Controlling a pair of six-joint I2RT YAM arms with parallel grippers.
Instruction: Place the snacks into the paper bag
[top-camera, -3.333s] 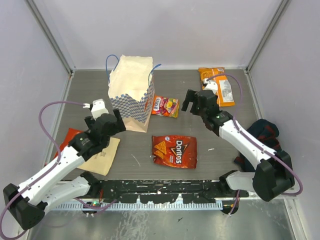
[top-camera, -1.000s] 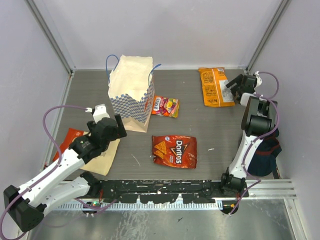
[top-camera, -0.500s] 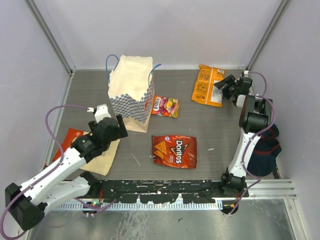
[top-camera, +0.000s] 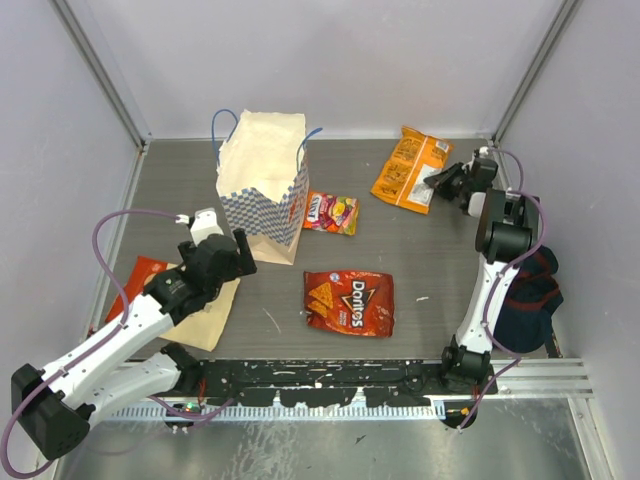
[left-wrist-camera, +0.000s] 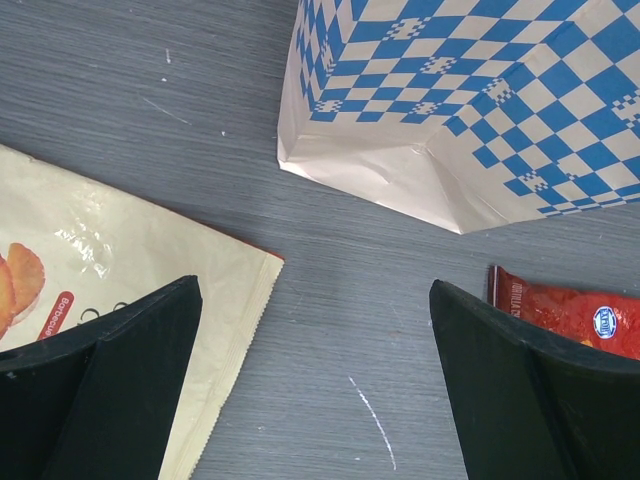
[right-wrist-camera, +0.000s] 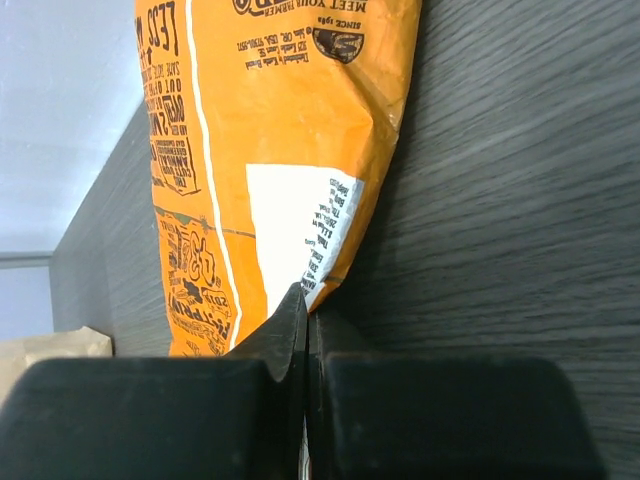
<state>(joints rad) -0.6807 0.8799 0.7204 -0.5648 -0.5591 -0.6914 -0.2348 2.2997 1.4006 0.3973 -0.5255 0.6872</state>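
Right gripper (right-wrist-camera: 305, 300) is clamped shut on the long side of the crinkly orange snack pack with a white label (top-camera: 408, 168), well to the right of the tall tan kraft paper bag with a blue-and-white checked band (top-camera: 262, 185). I'd call it a side pinch, since a flat packet offers little else to grab. Left gripper (left-wrist-camera: 312, 300) hangs wide open and empty just beside the bag's creased base, perhaps to steady that floppy paper, and 1 glossy red Doritos chip bag (top-camera: 349, 302) lies flat in front.
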